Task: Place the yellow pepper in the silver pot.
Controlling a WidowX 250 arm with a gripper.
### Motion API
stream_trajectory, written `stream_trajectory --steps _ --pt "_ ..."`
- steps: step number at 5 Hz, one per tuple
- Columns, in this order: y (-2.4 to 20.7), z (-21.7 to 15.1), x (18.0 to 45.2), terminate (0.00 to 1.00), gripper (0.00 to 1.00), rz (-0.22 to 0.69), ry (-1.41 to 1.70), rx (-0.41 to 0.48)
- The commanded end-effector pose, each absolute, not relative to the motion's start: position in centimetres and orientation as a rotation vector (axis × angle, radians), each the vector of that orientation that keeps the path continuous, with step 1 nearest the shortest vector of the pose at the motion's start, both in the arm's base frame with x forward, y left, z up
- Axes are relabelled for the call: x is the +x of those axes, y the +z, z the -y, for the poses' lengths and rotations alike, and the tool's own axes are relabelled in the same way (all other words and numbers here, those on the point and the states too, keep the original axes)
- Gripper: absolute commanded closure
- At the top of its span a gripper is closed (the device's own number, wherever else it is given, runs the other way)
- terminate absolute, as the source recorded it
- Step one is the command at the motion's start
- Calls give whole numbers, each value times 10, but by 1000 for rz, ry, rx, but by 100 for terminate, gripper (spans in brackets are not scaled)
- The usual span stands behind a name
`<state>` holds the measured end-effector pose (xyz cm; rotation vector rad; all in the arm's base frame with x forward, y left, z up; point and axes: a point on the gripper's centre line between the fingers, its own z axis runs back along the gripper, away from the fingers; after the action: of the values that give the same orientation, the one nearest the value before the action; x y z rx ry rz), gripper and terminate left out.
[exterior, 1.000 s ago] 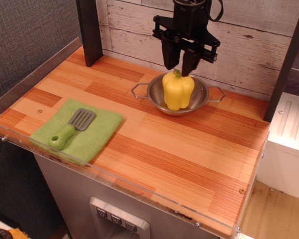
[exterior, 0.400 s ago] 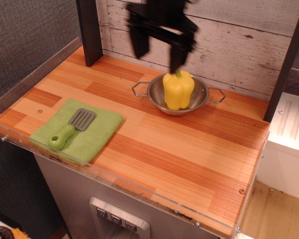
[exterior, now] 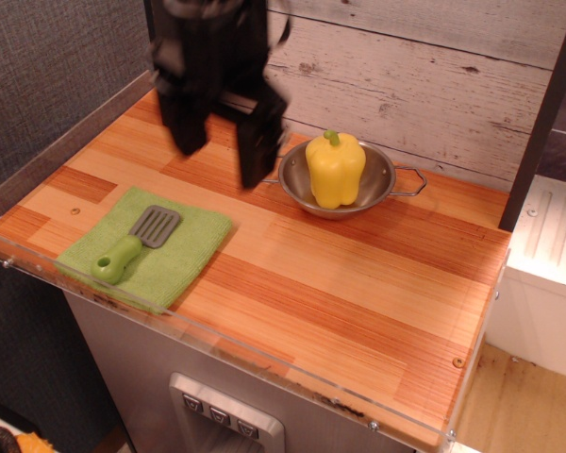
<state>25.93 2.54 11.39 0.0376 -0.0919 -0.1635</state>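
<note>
Black gripper [exterior: 222, 142], motion-blurred, hangs fingers-down over the wooden tabletop [exterior: 358, 274], left of the silver pot [exterior: 382, 184]; its two fingers are spread apart and empty. The arm above it is cut off by the top edge. The yellow pepper [exterior: 335, 170] stands upright inside the pot, green stem up. The pot's left loop handle is hidden behind one gripper finger. A green-handled spatula [exterior: 134, 243] lies on a green cloth [exterior: 184, 250] near the front-left corner. No legible writing appears.
</note>
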Motion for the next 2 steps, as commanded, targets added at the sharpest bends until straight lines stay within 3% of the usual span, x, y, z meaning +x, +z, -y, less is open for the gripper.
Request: stream_trajectory --steps 1,2 --pt "96 -26 241 0 0 45 -186 58" --pt "94 -27 238 0 0 82 -235 65"
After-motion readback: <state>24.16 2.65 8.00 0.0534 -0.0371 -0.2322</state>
